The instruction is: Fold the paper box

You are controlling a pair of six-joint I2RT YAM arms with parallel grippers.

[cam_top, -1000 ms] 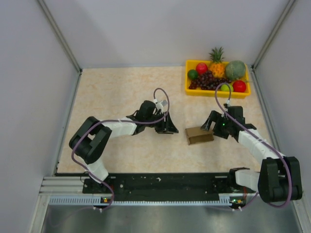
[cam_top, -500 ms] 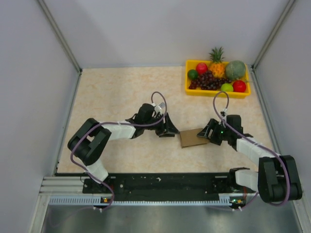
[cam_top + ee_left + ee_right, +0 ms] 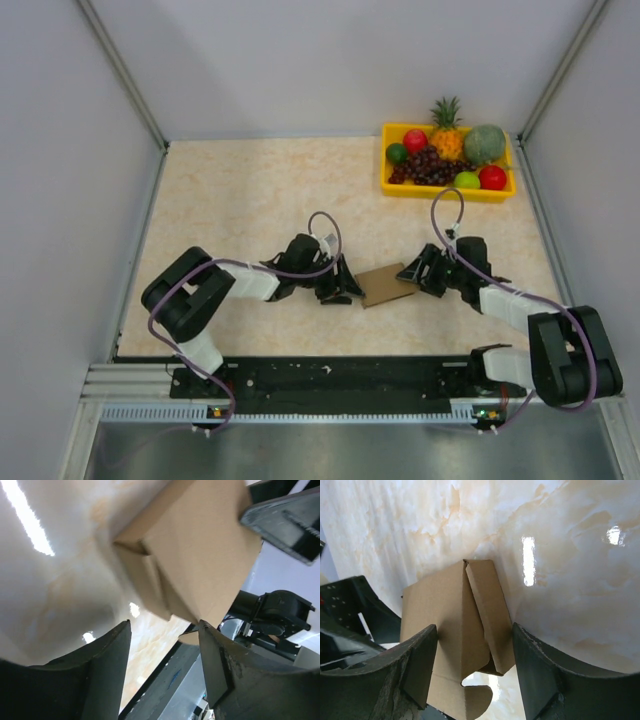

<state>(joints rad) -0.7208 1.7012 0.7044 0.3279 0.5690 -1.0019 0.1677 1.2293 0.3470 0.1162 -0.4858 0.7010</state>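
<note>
Jaws on the left gripper (image 3: 163, 627) stand apart with nothing pinched, tips right at one end of the paper box (image 3: 385, 284). The right gripper (image 3: 474, 628) is spread too, straddling the opposite end, and it doesn't look clamped to me. The box lies on the table (image 3: 250, 190) between the two arms, toward the near edge and well apart from the yellow fruit tray (image 3: 440, 193) in the far right corner. It looks half-folded, with a seam gaping and a notched flap hanging loose at the right-wrist end. My guess is it's super light, thin cardboard that's stiff across the panels but floppy at the creases, and it'll skate on that glossy top. I'd pinch a panel edge near a corner and brace the other end, going gently since it crushes easily.
</note>
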